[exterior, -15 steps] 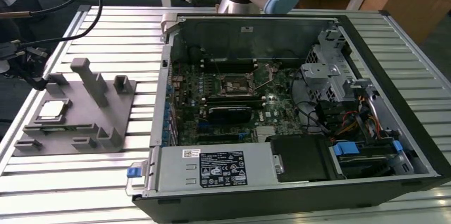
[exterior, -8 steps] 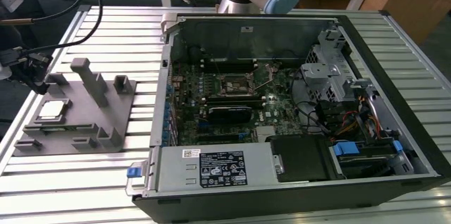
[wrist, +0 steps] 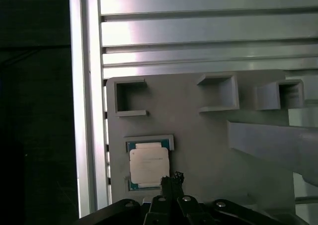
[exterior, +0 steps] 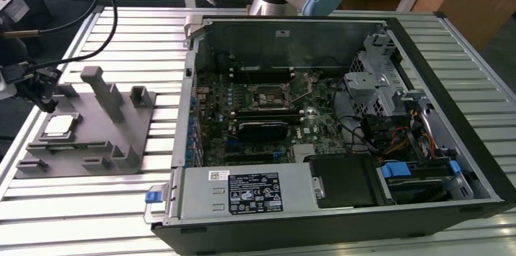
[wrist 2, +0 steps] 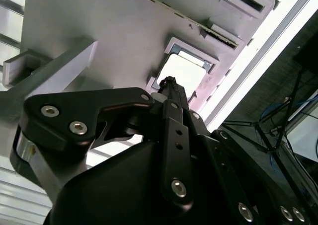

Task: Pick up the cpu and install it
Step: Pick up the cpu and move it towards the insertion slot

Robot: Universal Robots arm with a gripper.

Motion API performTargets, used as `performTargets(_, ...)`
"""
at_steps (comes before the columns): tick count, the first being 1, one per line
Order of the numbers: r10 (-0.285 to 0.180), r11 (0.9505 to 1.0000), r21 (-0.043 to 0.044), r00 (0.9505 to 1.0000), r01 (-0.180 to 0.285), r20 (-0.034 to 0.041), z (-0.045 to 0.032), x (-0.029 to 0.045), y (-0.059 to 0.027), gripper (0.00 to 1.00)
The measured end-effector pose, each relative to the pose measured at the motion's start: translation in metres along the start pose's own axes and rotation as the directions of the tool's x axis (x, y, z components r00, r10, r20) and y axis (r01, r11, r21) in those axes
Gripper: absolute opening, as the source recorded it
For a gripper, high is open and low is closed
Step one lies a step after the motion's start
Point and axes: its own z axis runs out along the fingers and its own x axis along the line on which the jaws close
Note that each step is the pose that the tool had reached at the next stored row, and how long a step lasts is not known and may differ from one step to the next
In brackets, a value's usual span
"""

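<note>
1. Nearest, the open computer case (exterior: 322, 232) lies on the slatted bench (exterior: 81, 208).
2. Beside it, the cpu (exterior: 60, 125) sits silver side up in the grey fixture's (exterior: 129, 129) recess.
3. The pincer (exterior: 48, 106) hovers just over the chip's edge, fingers together, gripping nothing.

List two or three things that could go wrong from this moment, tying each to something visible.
1. In the first wrist view the end effector sits at a corner of the cpu, not its middle; an off-centre pickup might tilt it against the pocket rim.
2. The tall post on the grey fixture stands close by; the arm could clip it.
3. The socket lies inside the computer case; a crooked cpu may seat badly.
</note>
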Motion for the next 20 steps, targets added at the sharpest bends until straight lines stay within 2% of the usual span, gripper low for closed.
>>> performTargets(10, 0.0, 1.0, 0.0, 1.0, 0.0, -0.0002, 0.0168, 0.0082, -0.0014, 0.11)
performTargets(20, -0.02, 0.9998, -0.0017, 0.9998, 0.02, -0.0048, 0.034, 0.0097, -0.0022, 0.11)
